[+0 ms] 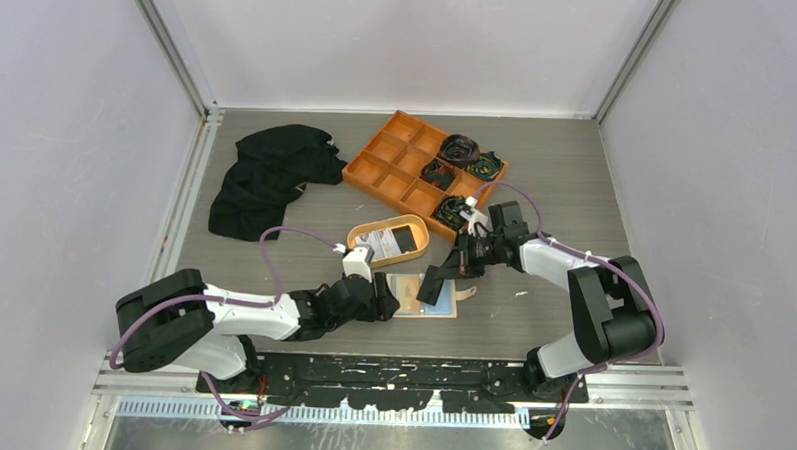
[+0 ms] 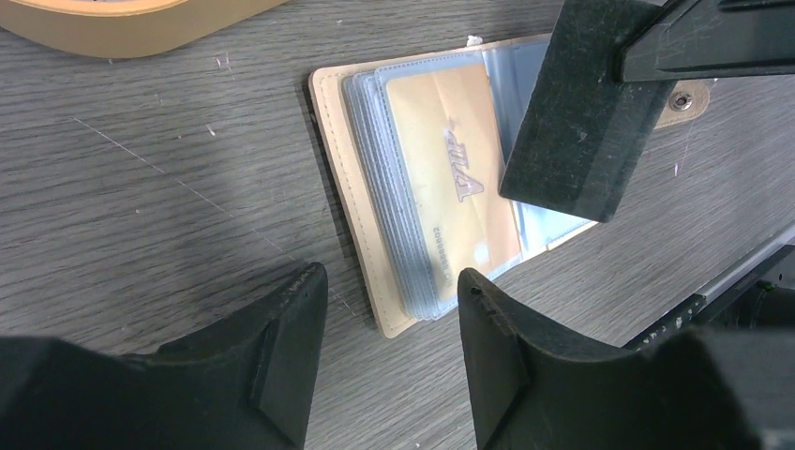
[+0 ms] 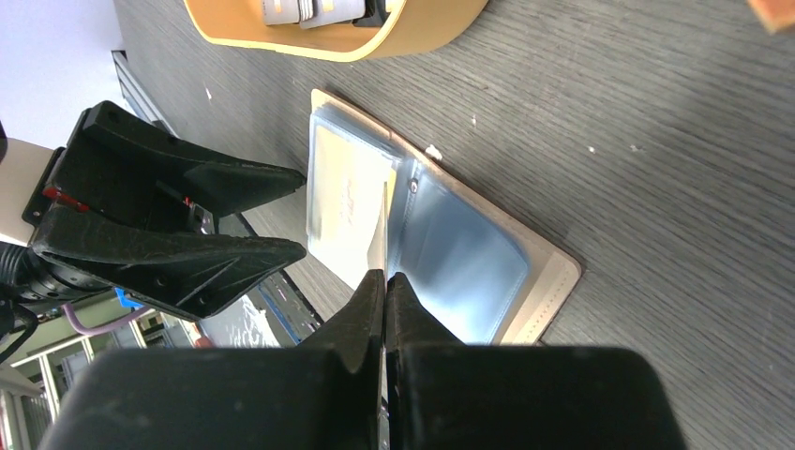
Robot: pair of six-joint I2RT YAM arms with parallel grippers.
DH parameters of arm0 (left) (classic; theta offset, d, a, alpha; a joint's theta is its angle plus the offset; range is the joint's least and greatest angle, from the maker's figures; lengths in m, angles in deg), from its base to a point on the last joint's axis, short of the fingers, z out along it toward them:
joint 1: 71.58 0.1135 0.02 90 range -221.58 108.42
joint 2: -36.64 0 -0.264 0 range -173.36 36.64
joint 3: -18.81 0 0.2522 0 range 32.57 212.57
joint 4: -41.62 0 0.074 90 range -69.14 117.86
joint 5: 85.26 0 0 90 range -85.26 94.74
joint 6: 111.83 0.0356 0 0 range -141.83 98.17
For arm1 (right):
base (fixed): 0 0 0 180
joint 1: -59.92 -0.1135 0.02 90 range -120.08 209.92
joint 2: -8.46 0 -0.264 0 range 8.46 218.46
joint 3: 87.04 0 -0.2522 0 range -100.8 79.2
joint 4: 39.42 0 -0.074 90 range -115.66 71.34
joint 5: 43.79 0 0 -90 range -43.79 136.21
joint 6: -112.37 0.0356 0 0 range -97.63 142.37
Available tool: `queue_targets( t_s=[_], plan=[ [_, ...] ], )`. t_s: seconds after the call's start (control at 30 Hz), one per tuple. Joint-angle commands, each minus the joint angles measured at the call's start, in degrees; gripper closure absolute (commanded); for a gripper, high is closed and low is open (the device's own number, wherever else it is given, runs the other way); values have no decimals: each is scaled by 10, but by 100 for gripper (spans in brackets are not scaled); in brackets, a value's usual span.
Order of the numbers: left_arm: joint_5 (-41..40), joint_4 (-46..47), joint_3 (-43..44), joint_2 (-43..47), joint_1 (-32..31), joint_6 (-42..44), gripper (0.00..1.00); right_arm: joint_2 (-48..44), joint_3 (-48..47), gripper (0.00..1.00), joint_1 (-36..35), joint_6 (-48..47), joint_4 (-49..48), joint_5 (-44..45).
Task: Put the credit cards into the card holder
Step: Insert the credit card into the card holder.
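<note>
The card holder (image 1: pixel 444 307) lies open and flat on the table (image 1: pixel 556 180), just below the centre of the top view, with its clear sleeves facing up. In my left wrist view, a gold card (image 2: pixel 450 178) sits inside one of those sleeves, right of centre.

My right gripper (image 3: pixel 384 279) is over the middle of the holder with its fingers pressed together. A thin pale edge runs up from the tips. I cannot tell whether that is a card or a loose sleeve, or whether it is really pinched.

My left gripper (image 2: pixel 392 281) sits at the holder's left side in the top view. Its fingers stand partly apart with nothing between them. From its own camera, the holder's lower corner shows in the gap, and I can't say if they touch it.

Just above the holder in the top view is the oval orange dish (image 3: pixel 422 28), which holds a black card (image 1: pixel 402 237) and a white card (image 1: pixel 379 243). Further up, right of centre, is the orange divided tray (image 1: pixel 385 157). A black cloth (image 1: pixel 271 176) lies crumpled at the upper left.
</note>
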Motion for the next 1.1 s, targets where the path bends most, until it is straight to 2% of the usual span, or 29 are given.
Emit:
queue_targets(
  t_s=[0.0,0.6,1.07],
  plan=[
    [4,3,3,-8,3,-4,46,-32,-13,99,8,-14,1,1],
    [8,3,4,-11,3,-7,47,-29,-8,99,13,-1,-16,-36],
    [18,14,7,-22,3,-7,47,-4,-13,99,6,-4,-7,2]
  ],
)
